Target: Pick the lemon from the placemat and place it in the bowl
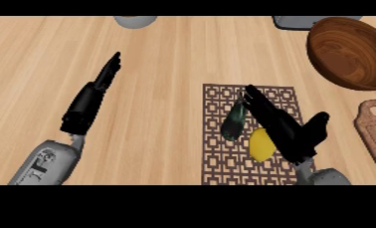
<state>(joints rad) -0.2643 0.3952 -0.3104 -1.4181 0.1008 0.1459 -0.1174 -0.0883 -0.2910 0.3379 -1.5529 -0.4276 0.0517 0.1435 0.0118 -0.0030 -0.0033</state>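
So, lemon's not in the bowl yet, it's sitting on the placemat under the right hand.

Over on the left, the left hand (94, 95) just rests above the wooden counter (161, 57), fingers straight and holding nothing. Mid-right, the patterned placemat (220, 162) has a dark green vegetable (235, 120) with the lemon (260, 145) just beside it; the right hand (283, 125) hangs over the lemon, fingers extended, not closed around it. The brown bowl (345, 53) is well apart, top right.

Under me: light wood-grain counter (161, 62), planks running 12 to 6 o'clock | 12 o'clock edge: grey rounded object (135, 21), cut off, possibly a dish | 3 o'clock edge: brown board (367, 127) | Light: even
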